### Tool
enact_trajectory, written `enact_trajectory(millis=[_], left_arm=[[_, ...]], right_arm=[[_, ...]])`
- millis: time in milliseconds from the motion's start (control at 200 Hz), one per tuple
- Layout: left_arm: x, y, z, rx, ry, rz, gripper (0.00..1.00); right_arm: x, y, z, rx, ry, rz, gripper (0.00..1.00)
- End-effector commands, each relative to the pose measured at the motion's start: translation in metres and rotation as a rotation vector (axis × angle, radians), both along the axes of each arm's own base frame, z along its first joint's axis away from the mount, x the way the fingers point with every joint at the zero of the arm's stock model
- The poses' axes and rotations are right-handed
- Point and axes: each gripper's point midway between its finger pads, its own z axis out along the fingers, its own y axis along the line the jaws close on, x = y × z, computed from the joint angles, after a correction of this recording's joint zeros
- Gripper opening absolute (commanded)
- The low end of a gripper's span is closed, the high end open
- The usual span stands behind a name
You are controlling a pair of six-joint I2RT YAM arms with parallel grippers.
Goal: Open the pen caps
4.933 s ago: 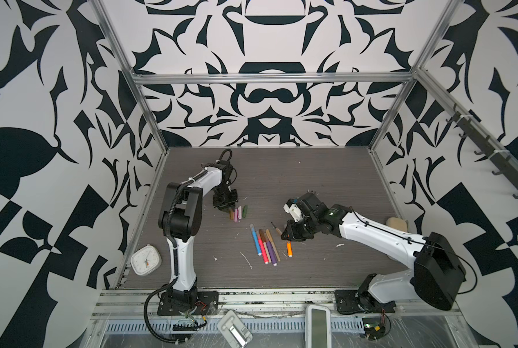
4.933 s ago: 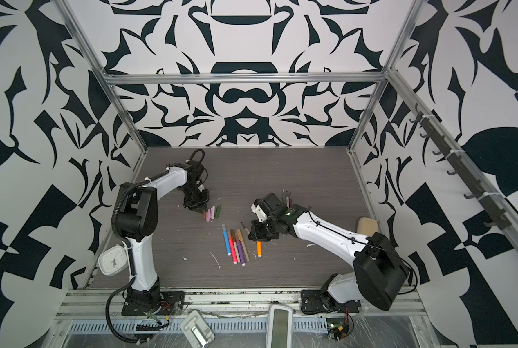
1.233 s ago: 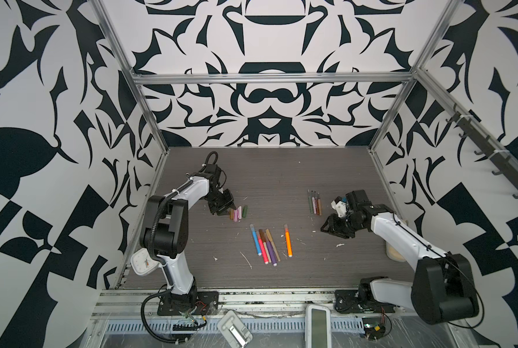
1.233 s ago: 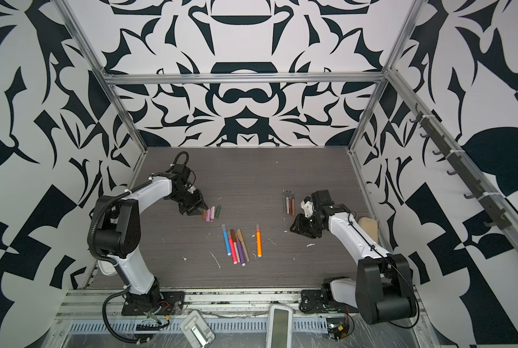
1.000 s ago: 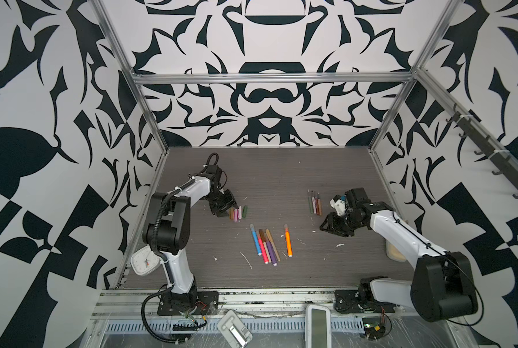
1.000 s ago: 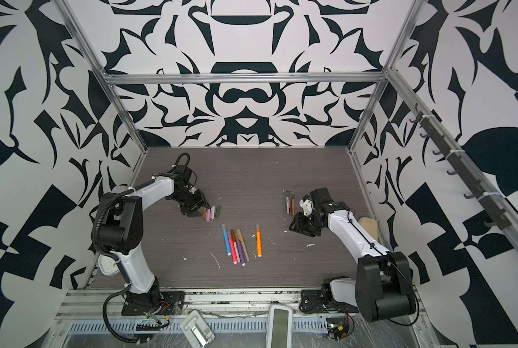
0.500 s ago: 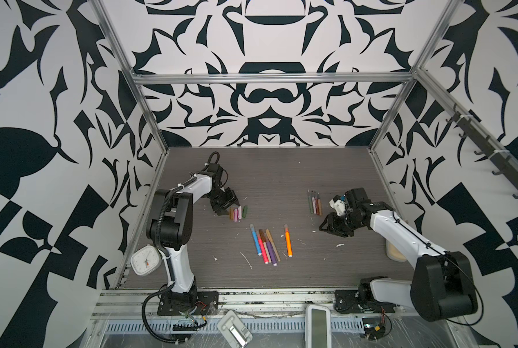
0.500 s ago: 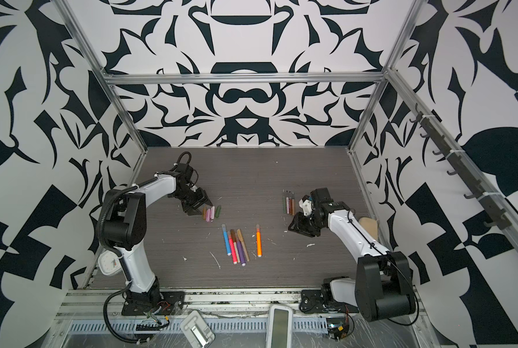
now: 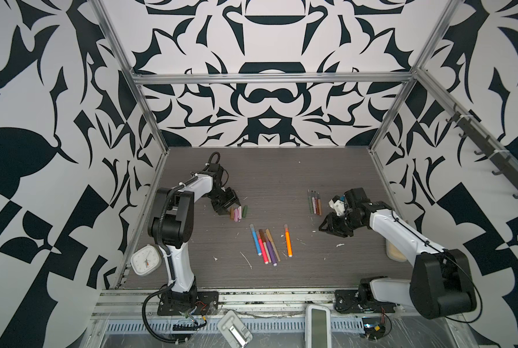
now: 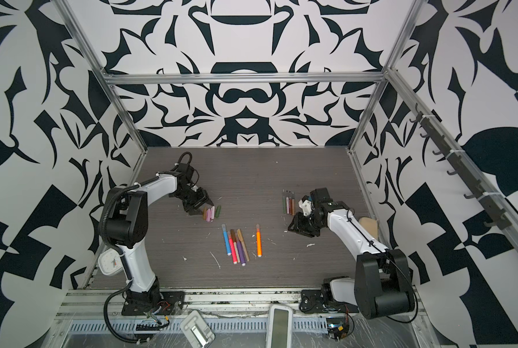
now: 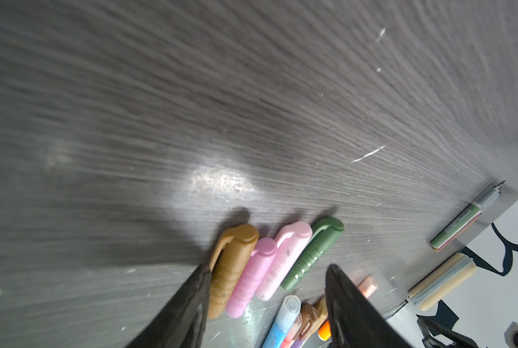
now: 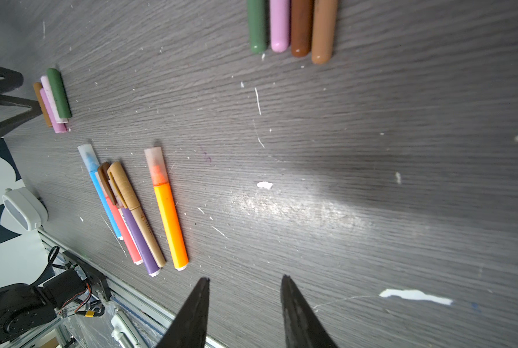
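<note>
Grey table (image 9: 281, 180): loose caps (image 9: 238, 213) lie grouped by the left gripper (image 9: 228, 208), apparently sorted; it and the right gripper (image 12: 245, 277) gape empty.

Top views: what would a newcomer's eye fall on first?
The bold black-and-white patterned walls around the dark table strike first. Then come the bright pens lying side by side at its middle, the orange pen slightly apart, and a neat row of loose pen caps beside the left claw.
</note>
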Motion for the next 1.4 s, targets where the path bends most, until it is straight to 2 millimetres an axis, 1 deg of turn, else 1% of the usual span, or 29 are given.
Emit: enact_trajectory(millis=[0,405,770,1395], left_arm=[[-0.0012,-0.0023,-0.0026,-0.011,0.023,0.008,0.64],[0.0002,-0.0061,0.0002,-0.02,0.019,0.006,0.64],[-0.0025,-0.0077,0.0006,-0.026,0.022,0.002,0.64],[0.003,-0.0108,0.005,-0.035,0.009,0.001,0.65]], right_arm=[[0.0094,0.0038,0.0111,0.016,-0.034,0.009,0.42],[0.0098,0.0037,0.0116,0.015,-0.035,0.011,0.42],[0.0098,0.0045,0.0134,0.021,-0.033,0.009,0.41],[0.0078,0.004,0.0165,0.019,-0.029,0.008,0.41]])
